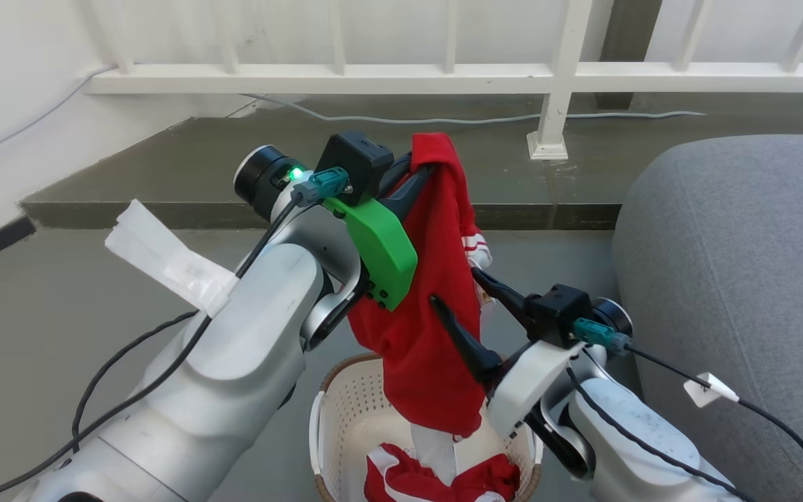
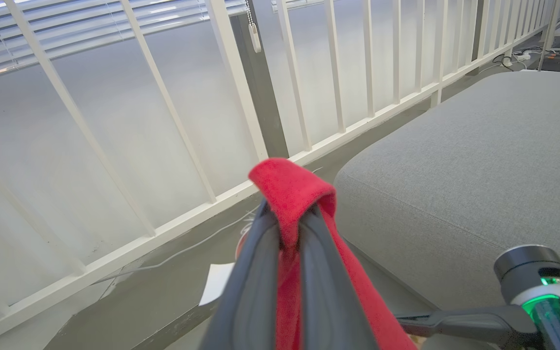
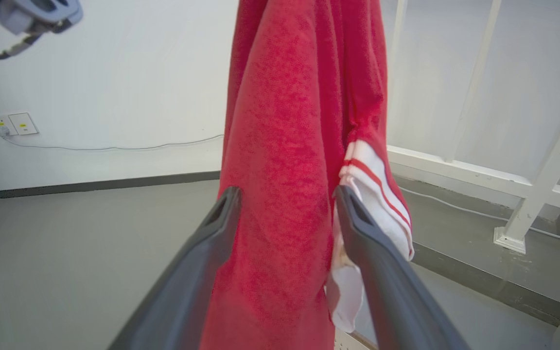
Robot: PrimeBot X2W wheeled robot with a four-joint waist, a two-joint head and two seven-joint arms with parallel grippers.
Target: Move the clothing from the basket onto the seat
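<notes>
My left gripper (image 1: 418,171) is raised and shut on the top fold of a red garment (image 1: 429,293) with white trim. This piece of clothing hangs down to the cream basket (image 1: 337,390). In the left wrist view the dark fingers (image 2: 255,272) pinch the red fabric (image 2: 289,194). My right gripper (image 1: 457,287) is open, one finger on each side of the hanging cloth. The right wrist view shows the red cloth (image 3: 285,146) between the spread fingers (image 3: 221,218). A second red and white garment (image 1: 401,481) lies in the basket. The grey seat (image 1: 736,279) is at the right.
A white railing (image 1: 401,70) runs across the back on a raised concrete step (image 1: 234,153), with a post foot (image 1: 546,144) and a cable (image 1: 443,120) on it. Bare grey floor (image 1: 39,314) lies to the left. A wall socket (image 3: 17,124) is in the right wrist view.
</notes>
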